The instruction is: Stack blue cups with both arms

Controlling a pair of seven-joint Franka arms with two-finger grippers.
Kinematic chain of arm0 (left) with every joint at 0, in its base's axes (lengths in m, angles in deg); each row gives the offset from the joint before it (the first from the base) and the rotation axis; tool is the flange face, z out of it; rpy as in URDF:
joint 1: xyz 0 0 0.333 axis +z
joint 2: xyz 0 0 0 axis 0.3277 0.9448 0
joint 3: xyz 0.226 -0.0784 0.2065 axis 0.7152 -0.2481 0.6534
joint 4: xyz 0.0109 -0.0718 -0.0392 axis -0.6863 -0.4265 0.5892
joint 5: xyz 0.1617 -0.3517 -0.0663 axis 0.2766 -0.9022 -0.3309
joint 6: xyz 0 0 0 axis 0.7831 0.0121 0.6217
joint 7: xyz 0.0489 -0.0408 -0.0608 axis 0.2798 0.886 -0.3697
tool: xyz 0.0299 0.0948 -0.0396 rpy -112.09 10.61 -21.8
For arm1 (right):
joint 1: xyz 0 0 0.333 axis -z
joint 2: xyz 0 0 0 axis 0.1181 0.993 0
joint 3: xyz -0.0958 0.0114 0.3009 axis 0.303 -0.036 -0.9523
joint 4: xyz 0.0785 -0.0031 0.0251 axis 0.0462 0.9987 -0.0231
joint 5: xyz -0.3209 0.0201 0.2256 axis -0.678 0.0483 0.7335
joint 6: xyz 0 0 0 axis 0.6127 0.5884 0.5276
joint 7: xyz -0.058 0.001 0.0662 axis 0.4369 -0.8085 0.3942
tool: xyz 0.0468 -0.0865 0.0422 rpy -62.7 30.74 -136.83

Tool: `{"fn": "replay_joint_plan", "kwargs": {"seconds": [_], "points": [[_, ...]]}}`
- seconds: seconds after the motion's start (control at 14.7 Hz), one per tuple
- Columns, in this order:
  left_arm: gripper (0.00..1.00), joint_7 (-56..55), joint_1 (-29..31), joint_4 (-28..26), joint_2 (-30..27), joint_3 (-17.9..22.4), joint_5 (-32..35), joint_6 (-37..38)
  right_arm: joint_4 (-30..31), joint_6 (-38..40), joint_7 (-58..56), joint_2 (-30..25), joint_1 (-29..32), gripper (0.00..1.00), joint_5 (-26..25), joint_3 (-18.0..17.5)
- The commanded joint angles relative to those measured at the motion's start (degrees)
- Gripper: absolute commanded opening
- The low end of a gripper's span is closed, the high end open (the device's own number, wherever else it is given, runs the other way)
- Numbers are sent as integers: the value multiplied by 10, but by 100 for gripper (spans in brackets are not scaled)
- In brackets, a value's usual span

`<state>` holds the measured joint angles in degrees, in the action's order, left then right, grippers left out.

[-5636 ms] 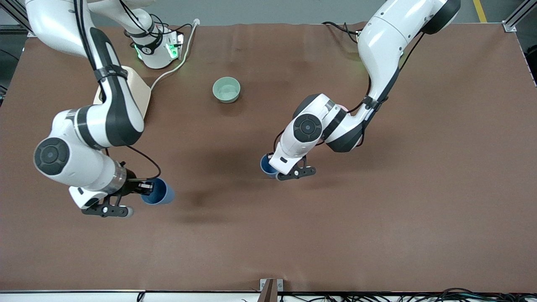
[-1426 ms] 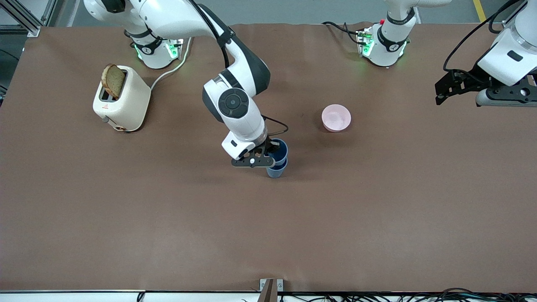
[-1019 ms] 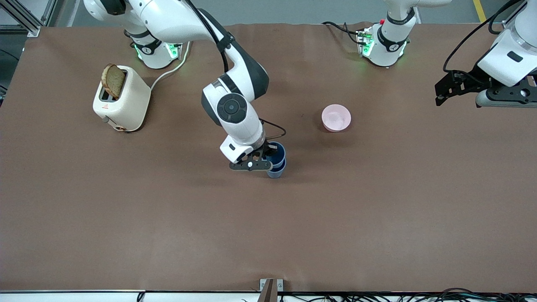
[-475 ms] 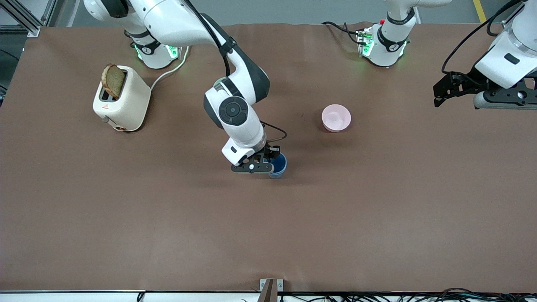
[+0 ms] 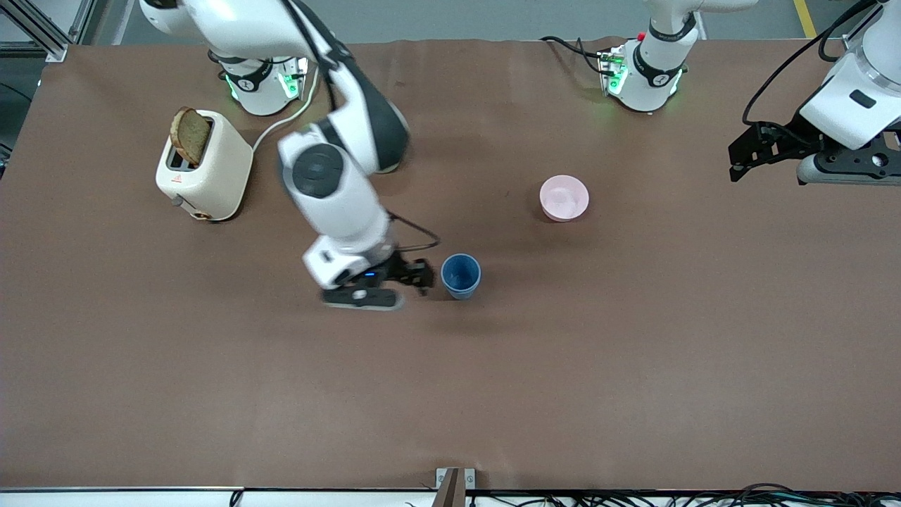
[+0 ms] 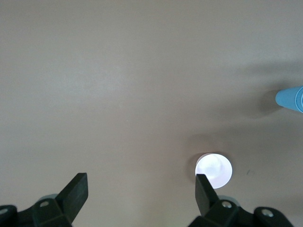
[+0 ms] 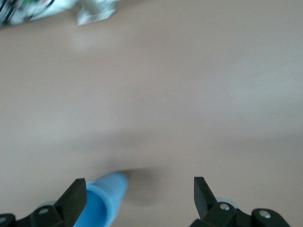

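Brown matte table covering is seen from a high camera, with both robot bases along the upper edge. Near the middle of the table the blue cups are seen as a single upright stack, one nested inside the other, with only one open rim visible from above. The stack is also caught at the edge of the left wrist view and, close up, in the right wrist view.

The right gripper is held just beside the stack, toward the right arm's end of the table, and is apart from it. Its fingers are spread wide and nothing is held between them.

The left gripper is raised over the left arm's end of the table, well apart from the cups, where that arm waits. Its fingers are likewise spread, with nothing gripped.

A pink bowl is placed farther from the front camera than the cups, toward the left arm's end; it is also seen from above in the left wrist view. A cream toaster with a slice of bread standing in its slot is set near the right arm's base.
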<state>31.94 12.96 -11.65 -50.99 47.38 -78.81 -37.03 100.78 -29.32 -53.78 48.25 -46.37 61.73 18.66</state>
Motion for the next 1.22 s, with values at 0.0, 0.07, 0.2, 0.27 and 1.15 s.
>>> {"fn": "replay_joint_plan", "kwargs": {"seconds": [0.0, 0.07, 0.2, 0.27, 1.15], "points": [[100, 5, 0, 20, 10, 0, -2, 1, 27, 52, -17, -54, 4, 100, -31, 73], [100, 6, 0, 20, 10, 0, -2, 1, 26, 68, -18, -65, 4, 100, -51, 96], [100, 6, 0, 20, 10, 0, -2, 1, 26, 113, -21, -99, 6, 100, -81, 125], [100, 7, 0, 20, 10, 0, -3, 1, 26, 144, -32, -115, 12, 100, -83, 141], [100, -4, -6, 18, 9, -1, -6, 5, 120, 284, -315, -321, 445, 100, -82, -101]]}}
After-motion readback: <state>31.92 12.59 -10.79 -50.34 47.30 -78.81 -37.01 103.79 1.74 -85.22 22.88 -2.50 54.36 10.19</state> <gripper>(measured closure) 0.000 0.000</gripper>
